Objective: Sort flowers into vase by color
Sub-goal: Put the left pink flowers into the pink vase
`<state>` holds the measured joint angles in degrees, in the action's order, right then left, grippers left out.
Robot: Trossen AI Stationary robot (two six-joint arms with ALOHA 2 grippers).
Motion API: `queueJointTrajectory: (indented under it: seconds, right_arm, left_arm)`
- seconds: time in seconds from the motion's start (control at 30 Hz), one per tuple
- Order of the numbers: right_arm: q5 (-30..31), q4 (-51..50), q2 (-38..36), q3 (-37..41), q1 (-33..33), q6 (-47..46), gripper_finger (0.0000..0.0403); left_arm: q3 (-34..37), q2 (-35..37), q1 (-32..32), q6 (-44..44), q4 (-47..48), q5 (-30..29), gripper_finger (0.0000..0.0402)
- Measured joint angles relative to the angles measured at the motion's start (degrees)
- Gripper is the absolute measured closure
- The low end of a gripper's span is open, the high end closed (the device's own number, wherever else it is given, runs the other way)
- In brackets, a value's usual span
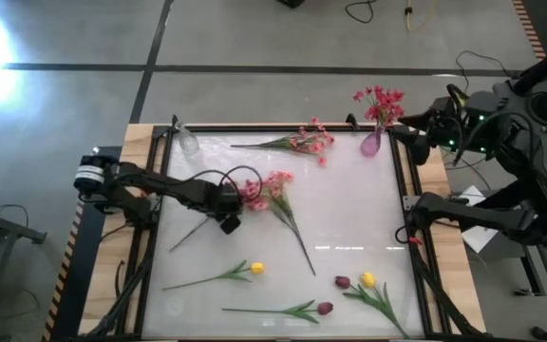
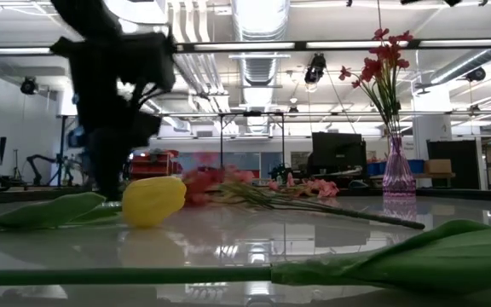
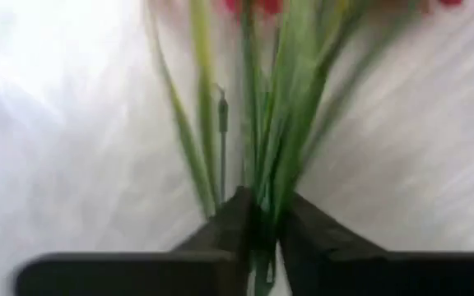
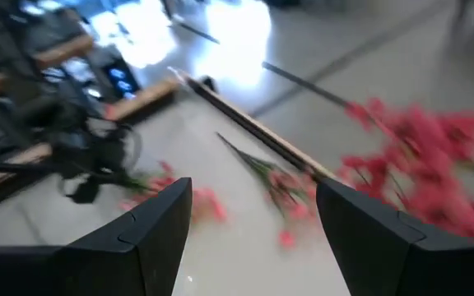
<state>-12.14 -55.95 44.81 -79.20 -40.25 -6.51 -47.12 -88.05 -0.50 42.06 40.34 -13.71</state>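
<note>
My left gripper (image 1: 234, 201) is low over the table's middle left, shut on a red blossom spray (image 1: 253, 196) whose stem (image 1: 196, 233) trails toward the near left. It shows dark in the low view (image 2: 107, 183). A pink spray (image 1: 278, 185) lies beside it, and another pink spray (image 1: 304, 142) lies at the far edge. My right gripper (image 1: 405, 133) hangs open and empty at the far right, beside a purple vase (image 1: 371, 144) that holds red sprays (image 1: 380, 100). A clear vase (image 1: 188, 142) stands at the far left. My left gripper pinches the red spray's bundle of green stems and thin leaves (image 3: 263, 185) between its two fingers, below the blossoms. The fingers lie across the stems. I cannot tell whether the spray is lifted or rests on the table.
A yellow tulip (image 1: 254, 269), a second yellow tulip (image 1: 367, 279) and two maroon buds (image 1: 342, 282) (image 1: 324, 308) lie on their stems along the near part of the table. A dark frame (image 1: 402, 176) edges the glossy white table.
</note>
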Motion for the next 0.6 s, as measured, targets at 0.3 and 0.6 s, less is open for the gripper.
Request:
queueJointTrajectory:
  seconds: [0.3, 0.6]
  right_arm:
    - [-6.3, 11.8, 1.4, 0.0, 2.6, 1.1, 0.0152]
    - [-9.4, 18.9, 5.7, 0.0, 9.4, 0.5, 0.0152]
  left_arm:
    - [-15.6, 9.3, 1.1, -7.2, 3.2, -3.3, 0.0399]
    - [-28.9, 17.4, 5.9, -11.6, -3.7, -5.3, 0.0401]
